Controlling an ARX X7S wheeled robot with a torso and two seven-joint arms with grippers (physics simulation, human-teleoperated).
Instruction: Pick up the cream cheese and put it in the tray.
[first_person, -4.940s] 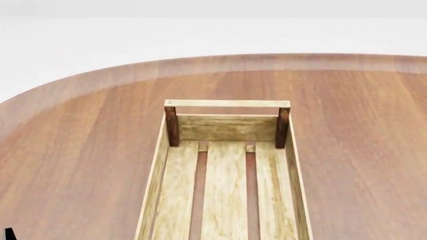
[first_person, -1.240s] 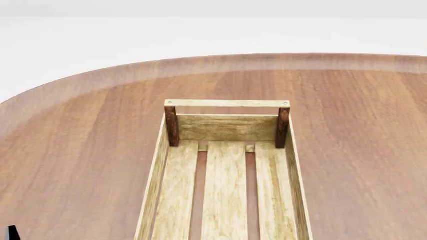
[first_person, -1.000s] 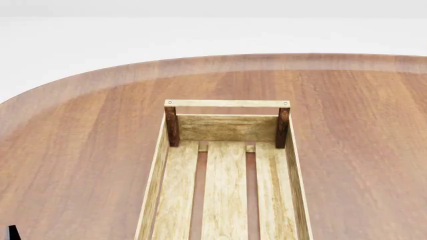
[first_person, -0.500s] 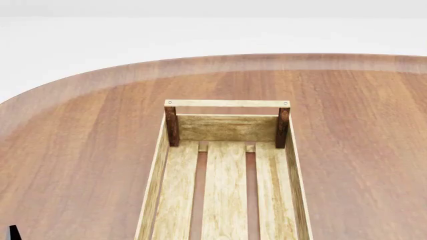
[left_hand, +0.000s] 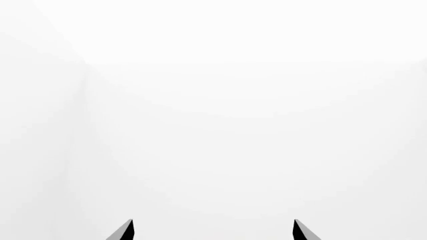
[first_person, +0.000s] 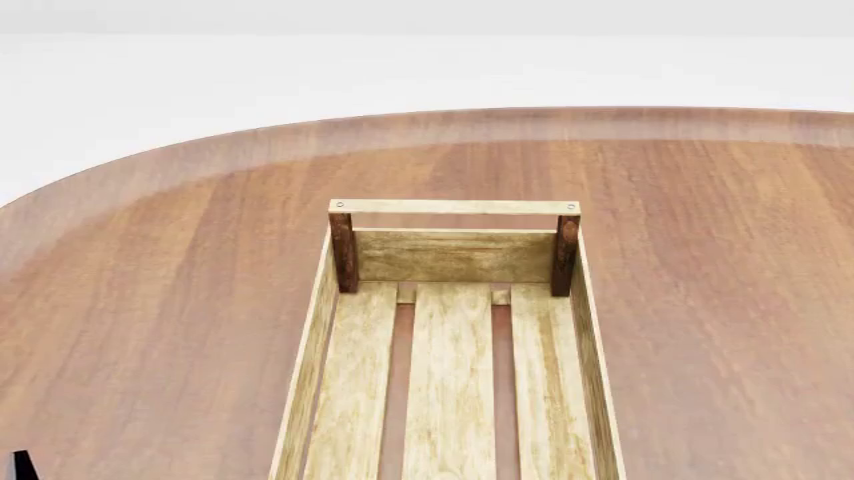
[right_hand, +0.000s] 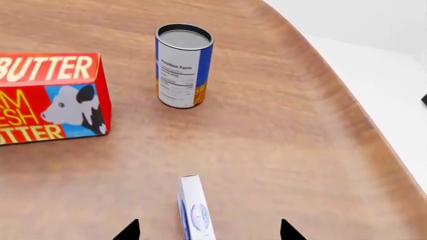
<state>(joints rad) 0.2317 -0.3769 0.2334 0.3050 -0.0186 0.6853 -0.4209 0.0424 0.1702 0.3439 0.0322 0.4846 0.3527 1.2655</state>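
The cream cheese (right_hand: 195, 210) stands on edge on the brown table (right_hand: 280, 130), a thin white box with a blue oval logo on its side face, seen only in the right wrist view. It sits between the two dark fingertips of the right pincer (right_hand: 210, 231), which are spread wide with bare table on either side of the box, touching neither tip. From the box, a blue-and-orange can (right_hand: 183, 66) stands upright at about 12 o'clock, well apart, and a red butter box (right_hand: 50, 97) (cow picture on its face) lies at roughly 10 o'clock, cut off by the picture's edge.

The tray (first_person: 451, 255) shows in the head view: a light-wood slatted crate with dark corner posts and a top bar at its far end, resting on the table with nothing inside the part in view.

The left pincer (left_hand: 212, 231) shows only two dark tips, set far apart, against plain white surroundings.
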